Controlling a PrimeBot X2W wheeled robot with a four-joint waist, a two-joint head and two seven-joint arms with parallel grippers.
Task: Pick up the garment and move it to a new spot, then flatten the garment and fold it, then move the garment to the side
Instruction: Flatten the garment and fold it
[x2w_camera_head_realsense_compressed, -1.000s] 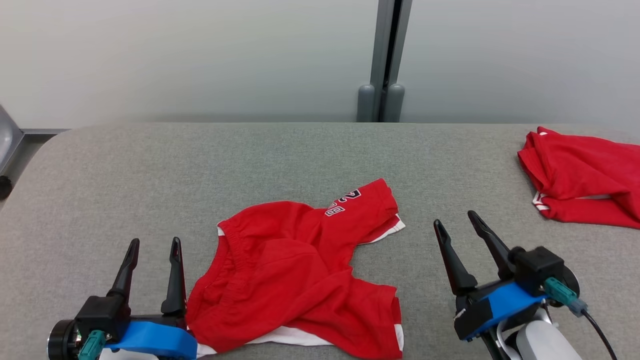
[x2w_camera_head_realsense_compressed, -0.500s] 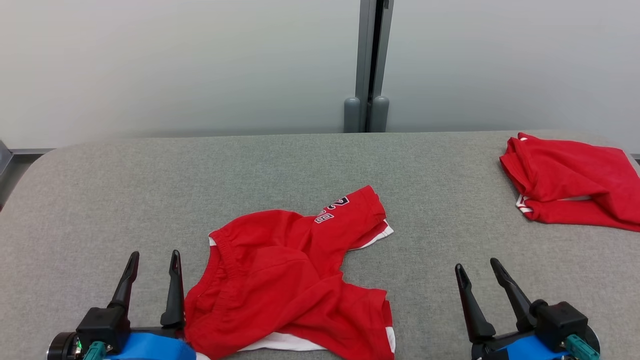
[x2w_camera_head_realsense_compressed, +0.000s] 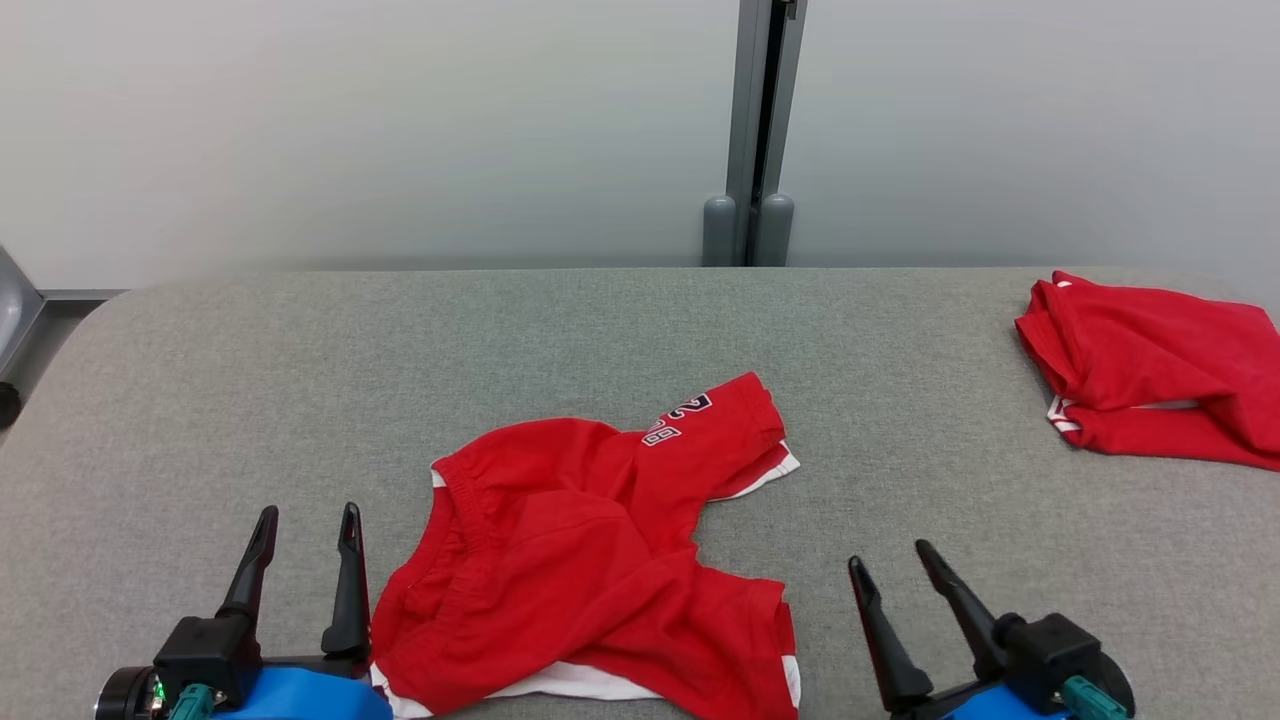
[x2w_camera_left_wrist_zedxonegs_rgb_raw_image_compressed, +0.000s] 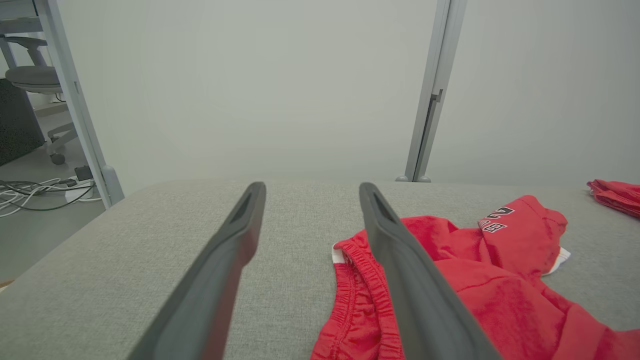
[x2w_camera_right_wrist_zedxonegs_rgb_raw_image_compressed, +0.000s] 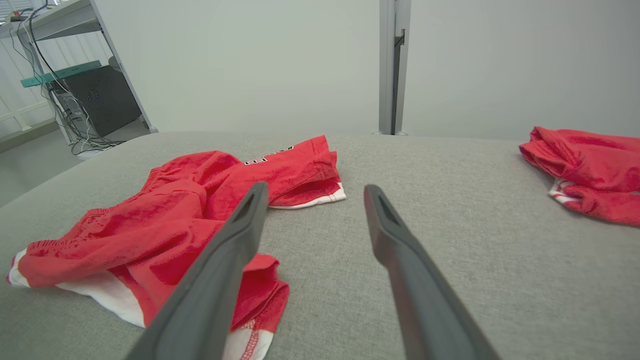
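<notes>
The garment (x2w_camera_head_realsense_compressed: 590, 555) is a pair of red shorts with white trim and a number print, lying crumpled on the grey table (x2w_camera_head_realsense_compressed: 300, 380) near the front centre. It also shows in the left wrist view as the garment (x2w_camera_left_wrist_zedxonegs_rgb_raw_image_compressed: 480, 280) and in the right wrist view as the garment (x2w_camera_right_wrist_zedxonegs_rgb_raw_image_compressed: 165, 225). My left gripper (x2w_camera_head_realsense_compressed: 308, 515) stands open just left of the shorts' waistband, nothing between its fingers. My right gripper (x2w_camera_head_realsense_compressed: 893, 555) stands open to the right of the shorts, apart from them, also empty.
A second red garment (x2w_camera_head_realsense_compressed: 1150, 370) lies bunched at the table's far right, seen too as the red garment (x2w_camera_right_wrist_zedxonegs_rgb_raw_image_compressed: 585, 170). A grey post (x2w_camera_head_realsense_compressed: 750, 140) rises behind the table's far edge against a pale wall. The table's left corner is rounded.
My right gripper has drawn back toward the near edge, closer to the shorts' leg. The camera has shifted a little. The left gripper and both garments have stayed put.
</notes>
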